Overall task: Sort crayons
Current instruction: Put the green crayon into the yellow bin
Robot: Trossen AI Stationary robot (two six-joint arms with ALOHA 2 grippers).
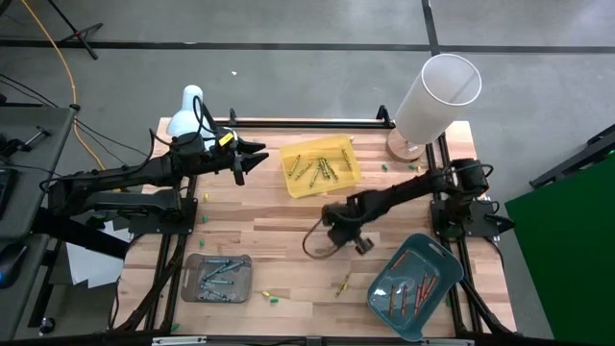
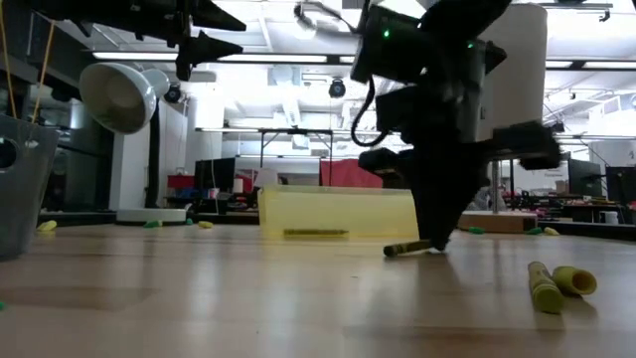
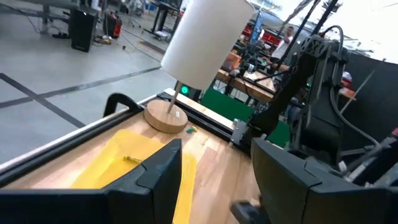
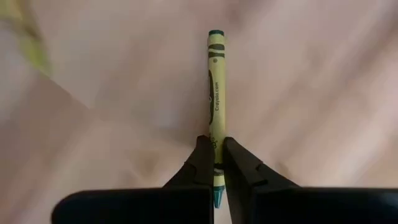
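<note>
Crayon (image 4: pixel 216 93), yellow-green wrapper, dark green tips, pinched in right gripper (image 4: pixel 215 163).

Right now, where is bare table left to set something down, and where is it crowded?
Bare wood lies between the grey tray and the right gripper, and left of the yellow tray. It is crowded between the right gripper, shut on a crayon, and the teal tray, where loose crayons lie.
</note>
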